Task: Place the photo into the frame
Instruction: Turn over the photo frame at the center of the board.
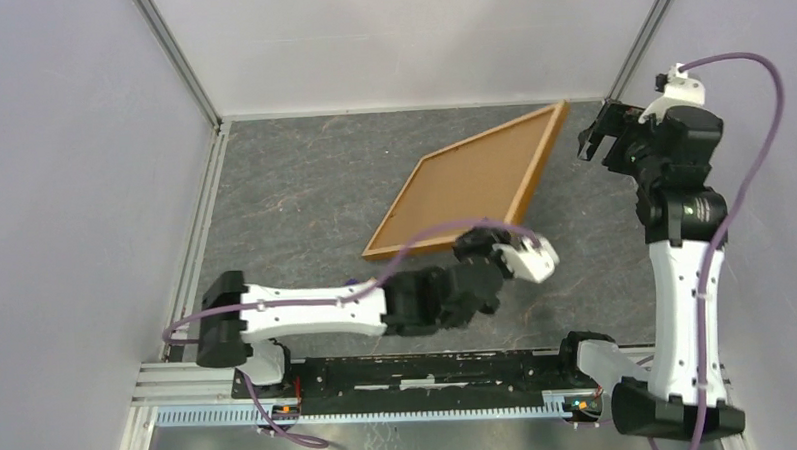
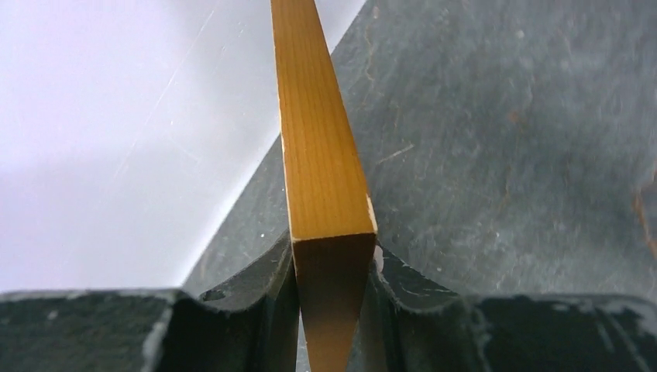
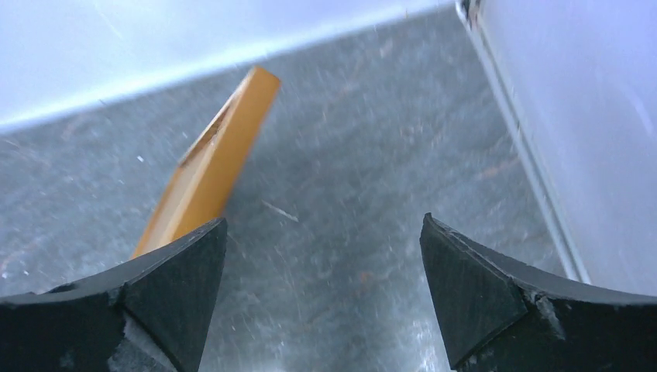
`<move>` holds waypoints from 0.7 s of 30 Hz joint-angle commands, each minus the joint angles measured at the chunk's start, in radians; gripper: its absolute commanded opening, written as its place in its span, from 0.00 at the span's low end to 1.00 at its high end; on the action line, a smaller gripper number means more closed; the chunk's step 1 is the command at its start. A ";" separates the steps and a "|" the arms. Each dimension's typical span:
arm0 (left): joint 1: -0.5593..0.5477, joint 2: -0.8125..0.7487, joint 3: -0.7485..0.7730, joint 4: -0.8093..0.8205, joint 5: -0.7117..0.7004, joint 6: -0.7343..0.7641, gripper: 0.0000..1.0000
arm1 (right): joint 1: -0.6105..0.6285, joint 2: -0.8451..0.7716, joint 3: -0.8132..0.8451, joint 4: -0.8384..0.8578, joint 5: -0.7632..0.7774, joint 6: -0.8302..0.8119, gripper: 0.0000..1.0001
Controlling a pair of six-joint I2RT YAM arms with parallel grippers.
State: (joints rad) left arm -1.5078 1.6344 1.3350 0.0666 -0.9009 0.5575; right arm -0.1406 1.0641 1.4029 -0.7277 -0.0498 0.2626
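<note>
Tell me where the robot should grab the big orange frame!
On the thin wooden rim of the frame, coming in from outside the edge, one finger each side. The whole frame is far wider than the jaws; the left gripper pinches the rim just so.

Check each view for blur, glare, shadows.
Top external: sharp but for the motion-blurred left arm, evenly lit, no hard shadow around the frame. Left wrist: frame edge crisp, wall washed out. Right wrist: frame and table soft, streaky.
</note>
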 commanded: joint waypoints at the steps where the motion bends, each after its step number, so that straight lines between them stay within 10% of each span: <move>1: 0.165 -0.147 0.168 -0.239 0.255 -0.421 0.02 | -0.005 -0.077 0.082 0.036 -0.046 -0.036 0.98; 11: 0.656 -0.300 0.165 -0.214 1.015 -0.964 0.02 | -0.005 -0.072 0.053 0.060 -0.089 -0.013 0.98; 21: 0.985 -0.269 -0.195 0.382 1.460 -1.660 0.02 | -0.005 -0.118 -0.041 0.130 -0.128 0.023 0.98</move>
State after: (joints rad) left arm -0.5755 1.3590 1.2240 0.0826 0.2699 -0.6956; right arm -0.1406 0.9768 1.3628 -0.6662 -0.1440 0.2684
